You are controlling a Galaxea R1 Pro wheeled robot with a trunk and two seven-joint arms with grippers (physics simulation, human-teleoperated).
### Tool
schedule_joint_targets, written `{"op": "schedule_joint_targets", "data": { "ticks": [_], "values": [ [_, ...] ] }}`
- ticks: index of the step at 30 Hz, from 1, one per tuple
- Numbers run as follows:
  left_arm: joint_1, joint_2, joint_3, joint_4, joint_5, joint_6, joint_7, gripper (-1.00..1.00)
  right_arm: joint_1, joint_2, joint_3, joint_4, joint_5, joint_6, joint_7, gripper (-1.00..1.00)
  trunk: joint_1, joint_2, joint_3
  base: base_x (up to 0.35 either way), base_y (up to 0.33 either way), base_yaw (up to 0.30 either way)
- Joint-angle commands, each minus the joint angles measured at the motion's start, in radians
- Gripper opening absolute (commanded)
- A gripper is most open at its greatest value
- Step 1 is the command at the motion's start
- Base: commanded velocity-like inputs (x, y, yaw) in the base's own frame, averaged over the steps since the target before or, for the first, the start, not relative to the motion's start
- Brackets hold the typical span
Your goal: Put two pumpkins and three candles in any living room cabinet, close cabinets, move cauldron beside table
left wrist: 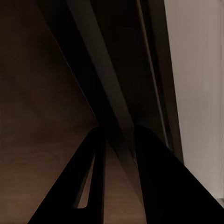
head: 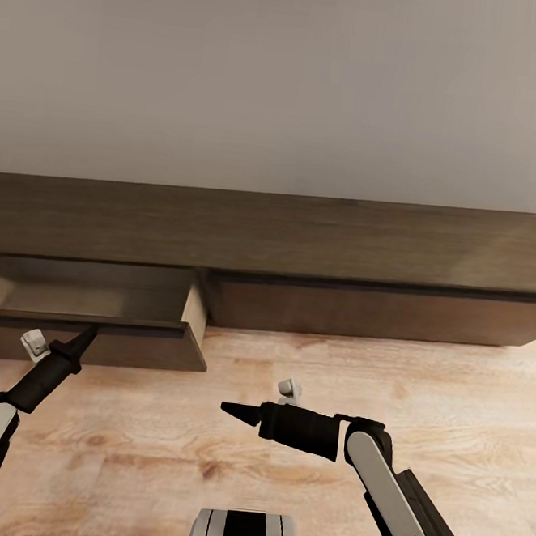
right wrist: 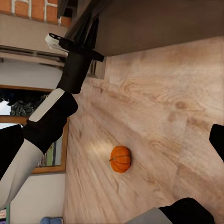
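The long dark-brown cabinet (head: 303, 238) runs along the wall, and its left drawer (head: 91, 342) is pulled out over the floor. What shows of the drawer's inside is bare. My left gripper (head: 91, 333) sits at the top edge of the drawer's front panel. In the left wrist view my left gripper (left wrist: 119, 133) is shut on that panel edge, one finger on each side. My right gripper (head: 231, 410) hovers above the floor in front of the cabinet, pointing left, and my right gripper (right wrist: 191, 170) is open and holds nothing. One orange pumpkin (right wrist: 120, 158) lies on the plank floor.
The cabinet's right front panel (head: 378, 312) is closed. Light wood floor (head: 292, 368) stretches in front of the unit. In the right wrist view, a brick chimney (right wrist: 28, 7) and a glazed wooden door (right wrist: 51, 154) stand beyond my left arm (right wrist: 51, 112).
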Motion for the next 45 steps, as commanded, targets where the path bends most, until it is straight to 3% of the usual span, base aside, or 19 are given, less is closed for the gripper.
{"op": "schedule_joint_targets", "data": {
  "ticks": [1, 16, 45],
  "values": [
    [0.000, 0.001, 0.004, 0.003, -0.008, -0.009, 0.002, -1.00, -0.001, 0.000, 0.000, 0.000, 0.006, 0.002, 0.006, 1.00, 0.000, 0.000, -0.001, -0.176, 0.000, 0.000],
    [0.001, 0.001, 0.004, 0.003, -0.008, -0.009, 0.002, -1.00, -0.001, 0.000, 0.000, 0.000, 0.006, 0.001, 0.007, 1.00, 0.000, 0.000, -0.001, -0.166, 0.000, 0.000],
    [0.001, 0.001, 0.004, 0.003, -0.008, -0.009, 0.002, -1.00, -0.001, 0.000, 0.000, 0.000, 0.006, 0.001, 0.008, 1.00, 0.000, 0.000, -0.001, -0.041, 0.000, 0.000]
  ]
}}
